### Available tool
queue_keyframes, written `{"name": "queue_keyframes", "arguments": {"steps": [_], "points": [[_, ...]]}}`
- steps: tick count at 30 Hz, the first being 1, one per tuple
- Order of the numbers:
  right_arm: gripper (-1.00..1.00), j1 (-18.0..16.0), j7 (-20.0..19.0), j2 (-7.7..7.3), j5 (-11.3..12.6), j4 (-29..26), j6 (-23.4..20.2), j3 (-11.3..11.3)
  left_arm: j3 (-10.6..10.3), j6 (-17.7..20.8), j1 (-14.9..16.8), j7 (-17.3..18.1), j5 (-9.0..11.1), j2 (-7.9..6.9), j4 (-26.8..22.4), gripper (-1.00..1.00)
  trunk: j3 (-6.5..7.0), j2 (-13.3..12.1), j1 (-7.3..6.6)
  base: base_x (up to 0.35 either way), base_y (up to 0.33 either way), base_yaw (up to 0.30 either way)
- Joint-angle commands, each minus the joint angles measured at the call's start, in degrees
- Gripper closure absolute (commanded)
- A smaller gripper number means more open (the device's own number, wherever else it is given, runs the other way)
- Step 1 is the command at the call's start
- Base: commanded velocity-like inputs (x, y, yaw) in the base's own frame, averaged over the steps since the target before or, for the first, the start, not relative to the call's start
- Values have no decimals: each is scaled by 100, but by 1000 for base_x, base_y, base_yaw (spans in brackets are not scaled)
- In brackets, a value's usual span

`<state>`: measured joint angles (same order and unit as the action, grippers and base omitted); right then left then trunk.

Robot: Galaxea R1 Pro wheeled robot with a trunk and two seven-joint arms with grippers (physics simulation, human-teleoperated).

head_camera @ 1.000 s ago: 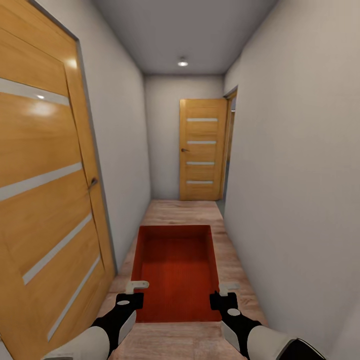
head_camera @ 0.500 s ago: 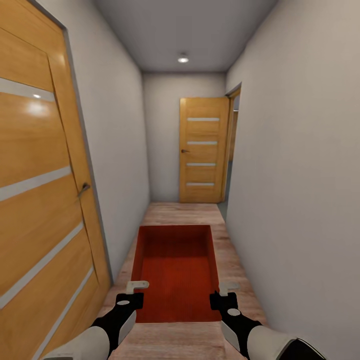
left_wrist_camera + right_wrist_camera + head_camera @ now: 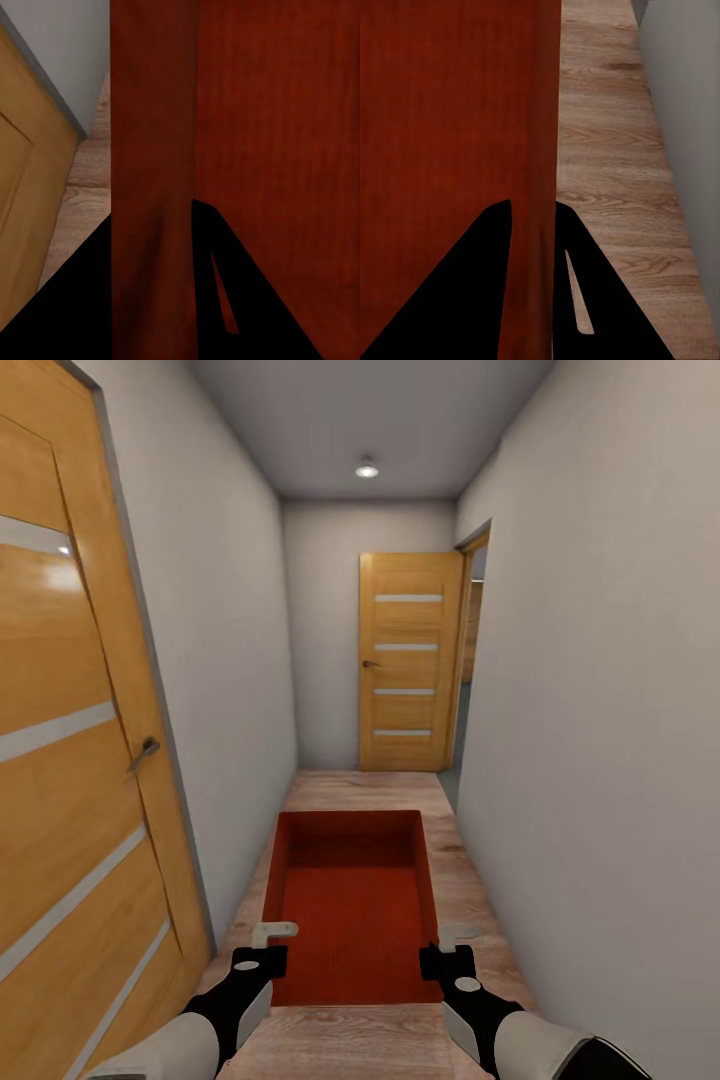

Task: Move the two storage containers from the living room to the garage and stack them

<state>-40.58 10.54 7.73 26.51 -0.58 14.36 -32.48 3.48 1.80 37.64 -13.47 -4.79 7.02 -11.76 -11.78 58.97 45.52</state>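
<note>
You have one orange-red storage container (image 3: 352,905) carried in front of you at the lower centre of the head view, open top up, its long side pointing down the corridor. Your left hand (image 3: 262,948) grips the container's left wall near the close corner, and your right hand (image 3: 447,950) grips the right wall opposite it. In the left wrist view the two dark fingers (image 3: 82,300) sit on either side of the red wall (image 3: 154,150), closed onto it; the right wrist view shows the same, with the fingers (image 3: 465,292) pinching the wall (image 3: 532,112) between them. You are in a narrow hallway with white walls (image 3: 600,690) and a light wood plank floor (image 3: 365,785). A wooden door with pale horizontal strips (image 3: 60,760) takes up the left of the frame, its handle (image 3: 145,752) at mid height. A second, matching door (image 3: 408,662) stands open at the far end, centre right, beside an opening (image 3: 470,650) in the right wall. A round ceiling light (image 3: 367,470) glows at the upper centre.
</note>
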Motion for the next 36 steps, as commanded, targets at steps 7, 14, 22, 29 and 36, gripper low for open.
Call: {"name": "queue_keyframes", "arguments": {"steps": [7,14,22,29,36], "points": [[100,-3,39,0,161,22,49,38,320,22,6,-24,-127,7,-292,100,-8,5,4,322,0,0],[100,-3,39,0,161,22,50,38,320,22,6,-24,-127,10,-292,100,-8,5,4,322,27,0],[100,-3,39,0,161,22,50,39,320,22,6,-24,-127,10,-292,100,-8,5,4,322,95,0],[100,-3,42,0,161,22,50,39,320,22,6,-25,-127,11,-292,100,-8,5,4,322,16,0],[100,-3,38,0,161,22,45,40,320,22,6,-25,-127,10,-292,100,-8,5,4,322,0,0]]}}
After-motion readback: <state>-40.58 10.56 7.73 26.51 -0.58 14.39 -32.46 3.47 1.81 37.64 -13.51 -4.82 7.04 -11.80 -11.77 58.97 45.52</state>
